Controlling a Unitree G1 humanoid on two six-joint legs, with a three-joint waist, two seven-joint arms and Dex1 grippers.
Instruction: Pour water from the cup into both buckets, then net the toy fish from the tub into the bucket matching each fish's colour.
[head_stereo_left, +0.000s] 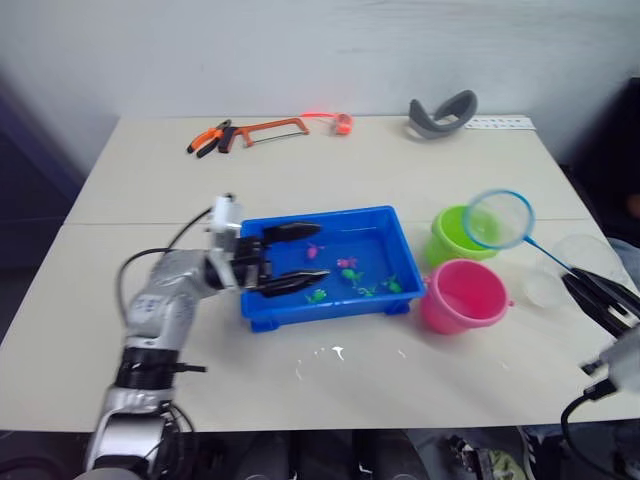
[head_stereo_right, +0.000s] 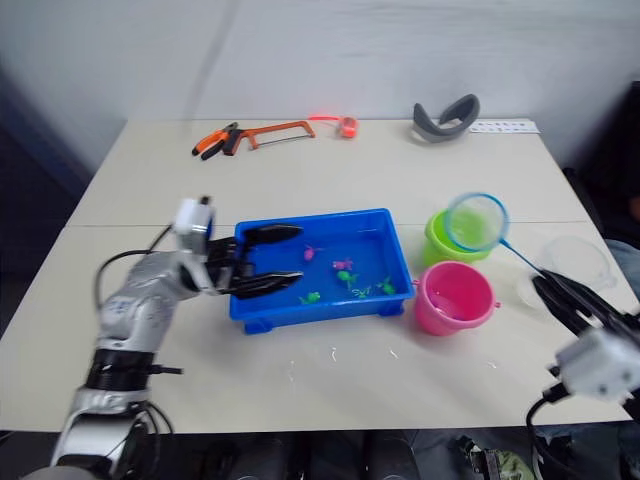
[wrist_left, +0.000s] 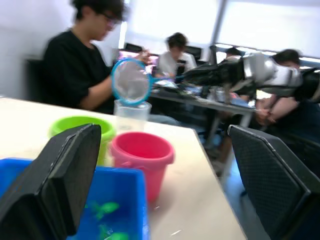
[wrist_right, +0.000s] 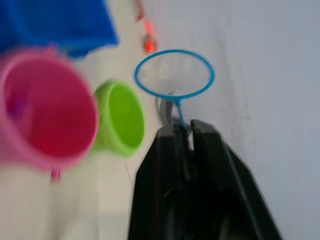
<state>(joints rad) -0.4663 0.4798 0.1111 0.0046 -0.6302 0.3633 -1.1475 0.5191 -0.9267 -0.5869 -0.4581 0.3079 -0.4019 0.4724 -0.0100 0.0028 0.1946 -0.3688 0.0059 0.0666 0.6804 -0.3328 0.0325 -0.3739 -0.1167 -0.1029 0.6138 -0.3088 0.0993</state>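
right gripper (wrist_right: 189, 131) clamps the net (head_stereo_left: 498, 219) handle, hoop raised over green bucket (head_stereo_left: 455, 235) | pink bucket (head_stereo_left: 460, 295) just nearer | left gripper (head_stereo_left: 292, 257) spread wide over the blue tub's (head_stereo_left: 300, 312) left end | fish (head_stereo_left: 348, 264) inside tub | clear cup (head_stereo_left: 570, 260) far right

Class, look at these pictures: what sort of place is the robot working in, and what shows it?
Probably a shared lab or workshop. In the left wrist view, people sit at desks behind the table. On it lie a hacksaw and pliers, beyond the tub and the buckets.
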